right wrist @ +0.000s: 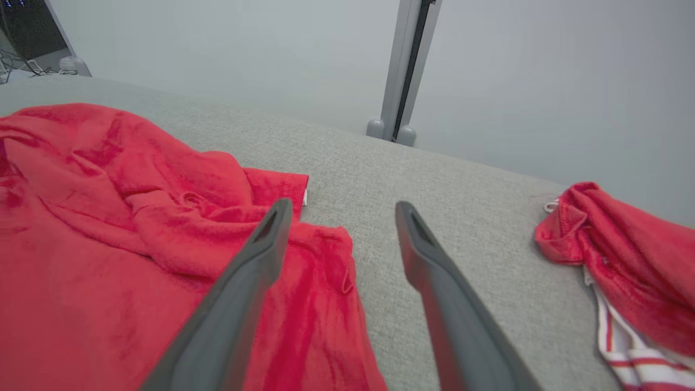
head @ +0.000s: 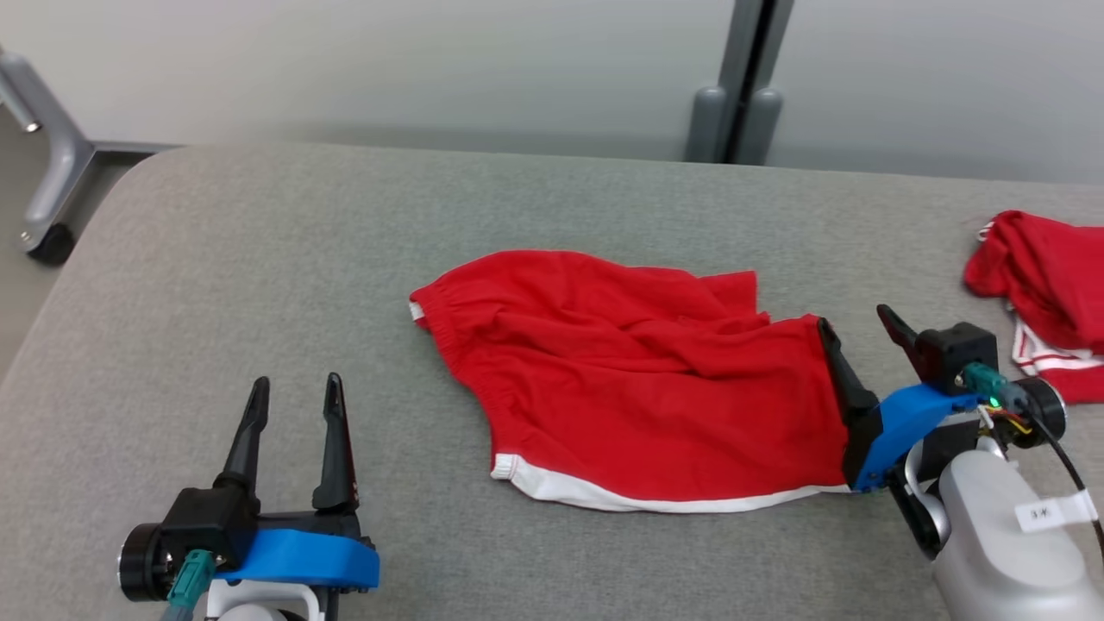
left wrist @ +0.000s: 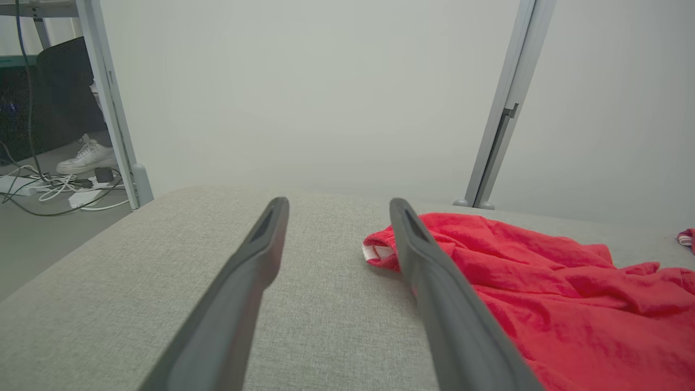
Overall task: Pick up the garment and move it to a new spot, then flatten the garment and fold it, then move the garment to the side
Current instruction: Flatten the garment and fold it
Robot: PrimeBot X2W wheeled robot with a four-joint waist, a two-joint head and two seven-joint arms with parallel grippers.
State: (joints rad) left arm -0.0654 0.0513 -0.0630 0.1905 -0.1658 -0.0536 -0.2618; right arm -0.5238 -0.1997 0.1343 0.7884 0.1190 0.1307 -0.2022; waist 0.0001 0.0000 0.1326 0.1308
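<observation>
You have the crumpled red cloth shorts with white hem trim (head: 638, 379) lying mid-way across the grey fabric-covered table (head: 259, 259). Your right gripper (head: 854, 319) is at their right edge, fingers spread wide and holding nothing, one finger over the cloth. Your left gripper (head: 297, 384) is at the front left, fingers apart, empty and clear of the shorts. A bunched red garment with white stripes (head: 1044, 285) lies far right.

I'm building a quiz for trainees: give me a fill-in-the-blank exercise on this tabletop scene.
The red fabric shorts have a ___ hem band. The fingers of the left gripper are ___, holding nothing. A second crumpled red garment lies at the ___ side of the grey cloth-covered table.
Missing: white; open; right.
</observation>
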